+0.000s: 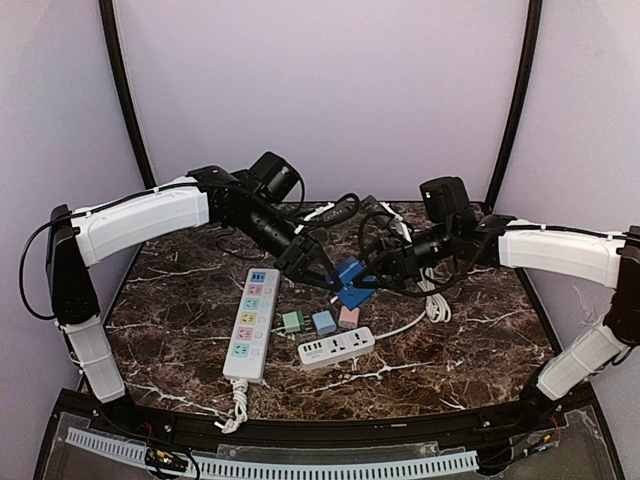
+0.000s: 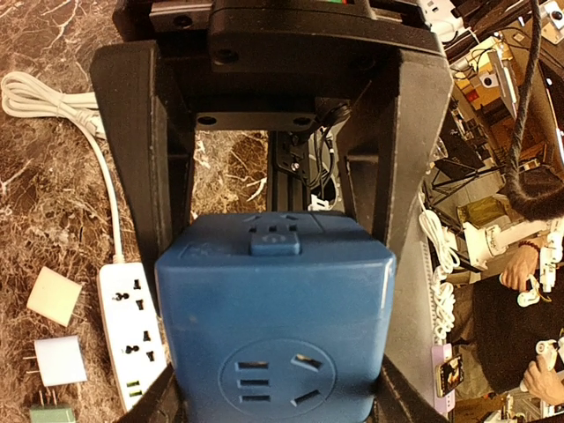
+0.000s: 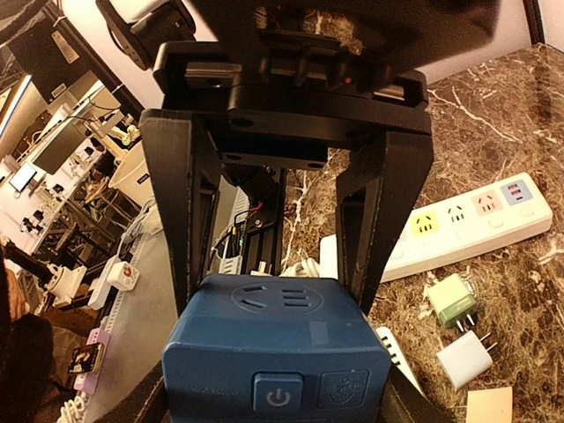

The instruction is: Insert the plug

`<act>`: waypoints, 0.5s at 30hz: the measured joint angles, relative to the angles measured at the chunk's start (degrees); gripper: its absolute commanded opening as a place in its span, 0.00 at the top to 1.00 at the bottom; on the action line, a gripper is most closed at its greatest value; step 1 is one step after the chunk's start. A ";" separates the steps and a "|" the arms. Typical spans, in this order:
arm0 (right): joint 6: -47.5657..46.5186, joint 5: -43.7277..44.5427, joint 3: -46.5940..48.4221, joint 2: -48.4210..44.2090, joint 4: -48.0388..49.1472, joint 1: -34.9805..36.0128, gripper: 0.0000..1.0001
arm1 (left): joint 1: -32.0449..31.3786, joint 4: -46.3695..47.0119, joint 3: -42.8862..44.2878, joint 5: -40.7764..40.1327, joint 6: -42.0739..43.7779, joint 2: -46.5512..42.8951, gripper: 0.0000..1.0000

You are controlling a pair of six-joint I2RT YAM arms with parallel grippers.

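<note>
A blue cube socket (image 1: 351, 282) hangs above the table between both grippers. My left gripper (image 1: 322, 272) grips it from the left and my right gripper (image 1: 377, 277) from the right. In the left wrist view the cube (image 2: 275, 326) fills the space between the black fingers (image 2: 167, 264), with a socket face toward the camera. In the right wrist view the cube (image 3: 278, 352) shows its power button between the fingers (image 3: 388, 229). Three small plugs lie below it: green (image 1: 292, 321), pale blue (image 1: 324, 322) and pink (image 1: 349, 316).
A long white power strip (image 1: 250, 322) lies left of centre, with its cord running to the front edge. A short white power strip (image 1: 336, 347) lies in front of the plugs. A coiled white cable (image 1: 436, 305) lies at the right. Black cables cross the back of the table.
</note>
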 measured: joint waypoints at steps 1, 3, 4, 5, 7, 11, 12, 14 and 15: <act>0.55 0.07 -0.07 0.00 0.04 0.00 0.47 | 0.00 -0.02 0.00 -0.26 0.11 0.00 0.99; 1.57 0.07 -0.37 0.02 0.59 0.00 0.55 | 0.00 -0.07 0.00 -0.50 0.26 0.00 0.99; 1.81 0.00 -0.46 0.02 0.90 0.00 0.59 | 0.00 -0.07 0.00 -0.50 0.35 0.00 0.99; 2.01 -0.09 -0.52 0.02 1.20 0.00 0.63 | 0.00 -0.07 0.00 -0.50 0.39 0.00 0.99; 2.40 -0.11 -0.59 0.02 1.44 0.00 0.72 | 0.00 -0.07 0.00 -0.48 0.59 0.00 0.99; 2.82 -0.28 -1.03 0.02 2.27 0.00 0.96 | -0.02 -0.11 0.00 -0.72 0.61 0.00 0.97; 2.84 -0.31 -1.11 0.02 2.43 0.00 1.00 | -0.04 -0.11 0.00 -0.83 0.63 0.00 0.90; 2.86 -0.31 -1.25 0.02 2.58 0.00 1.00 | -0.11 -0.13 0.00 -1.11 0.70 0.00 0.75; 2.86 -0.26 -1.31 0.02 2.62 0.00 1.00 | -0.11 -0.13 0.00 -1.29 0.76 0.00 0.70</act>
